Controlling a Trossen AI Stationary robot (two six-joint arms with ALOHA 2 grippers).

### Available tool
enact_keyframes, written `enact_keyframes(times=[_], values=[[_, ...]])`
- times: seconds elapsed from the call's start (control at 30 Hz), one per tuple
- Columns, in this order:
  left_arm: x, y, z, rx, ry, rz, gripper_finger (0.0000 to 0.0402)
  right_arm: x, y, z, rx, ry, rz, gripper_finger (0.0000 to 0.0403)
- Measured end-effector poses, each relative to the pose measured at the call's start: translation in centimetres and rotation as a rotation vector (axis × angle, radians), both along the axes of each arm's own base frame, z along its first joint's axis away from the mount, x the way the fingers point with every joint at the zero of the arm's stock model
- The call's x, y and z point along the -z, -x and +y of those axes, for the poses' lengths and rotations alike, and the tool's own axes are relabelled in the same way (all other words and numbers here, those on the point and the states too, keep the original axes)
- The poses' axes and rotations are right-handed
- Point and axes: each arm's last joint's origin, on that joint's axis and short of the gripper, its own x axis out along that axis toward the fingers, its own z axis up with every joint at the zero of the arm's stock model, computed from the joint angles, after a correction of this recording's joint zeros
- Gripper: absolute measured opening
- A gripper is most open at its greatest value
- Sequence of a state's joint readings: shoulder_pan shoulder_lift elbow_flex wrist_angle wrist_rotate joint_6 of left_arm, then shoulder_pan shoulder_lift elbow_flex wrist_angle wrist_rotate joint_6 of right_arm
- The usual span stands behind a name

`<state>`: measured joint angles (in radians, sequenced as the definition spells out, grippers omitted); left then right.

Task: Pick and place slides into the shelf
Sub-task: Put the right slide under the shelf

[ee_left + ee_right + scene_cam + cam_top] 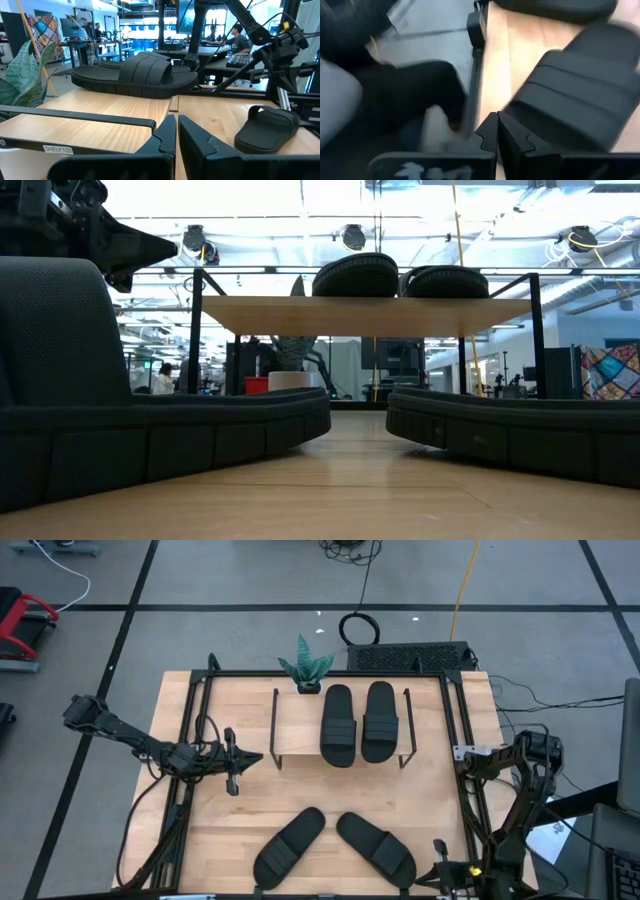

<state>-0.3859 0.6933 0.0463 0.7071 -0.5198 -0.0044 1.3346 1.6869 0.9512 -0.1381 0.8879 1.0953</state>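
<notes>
Two black slides (338, 726) (379, 721) lie side by side, soles down, on the shelf's light wood top board (295, 720) near the table's far edge; the low view shows them above the board (370, 312). The other two slides (290, 846) (376, 849) rest flat on the table near its near edge. My left gripper (256, 756) is shut and hovers just left of the shelf, pointing at it (176, 131). My right gripper (438, 868) is shut, low at the table's near right corner, close beside the right-hand slide (570, 95).
A small green plant (306, 668) stands behind the shelf at the far edge. Black frame rails (190, 740) (462, 740) run along the table's left and right sides. Bare wood (330, 795) lies between the shelf and the two near slides. People sit at desks beyond the table.
</notes>
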Motion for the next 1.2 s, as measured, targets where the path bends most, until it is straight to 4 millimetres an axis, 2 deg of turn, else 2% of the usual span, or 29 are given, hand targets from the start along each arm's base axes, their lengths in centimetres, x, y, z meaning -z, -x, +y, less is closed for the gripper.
enact_keyframes(times=[0.1,0.23,0.37,0.57,0.77,0.97,1.2], values=[[0.0,0.0,0.0,0.000,-0.007,0.004,0.0019,1.1,-0.2,0.1,-0.045,0.147,-0.031,0.0000],[0.1,0.0,0.0,0.000,-0.011,0.015,0.0019,2.1,-0.9,-0.2,-0.134,0.449,-0.091,0.0000],[0.4,0.0,0.0,-0.004,-0.021,0.042,0.0019,2.3,-1.2,-0.7,-0.279,0.689,-0.074,0.0000],[0.5,0.0,0.0,-0.005,-0.017,0.051,0.0019,0.9,-1.5,-0.9,-0.353,0.711,-0.074,0.0017],[0.5,0.0,0.0,-0.006,-0.019,0.053,0.0019,0.6,-1.8,-1.1,-0.368,0.742,-0.079,0.0094],[0.6,0.0,0.0,-0.006,-0.019,0.057,0.0019,0.7,-3.1,-1.9,-0.359,0.813,-0.048,0.0179],[0.6,0.0,0.0,-0.006,-0.020,0.058,0.0019,1.1,-4.3,-2.8,-0.419,0.807,0.057,0.0234]])
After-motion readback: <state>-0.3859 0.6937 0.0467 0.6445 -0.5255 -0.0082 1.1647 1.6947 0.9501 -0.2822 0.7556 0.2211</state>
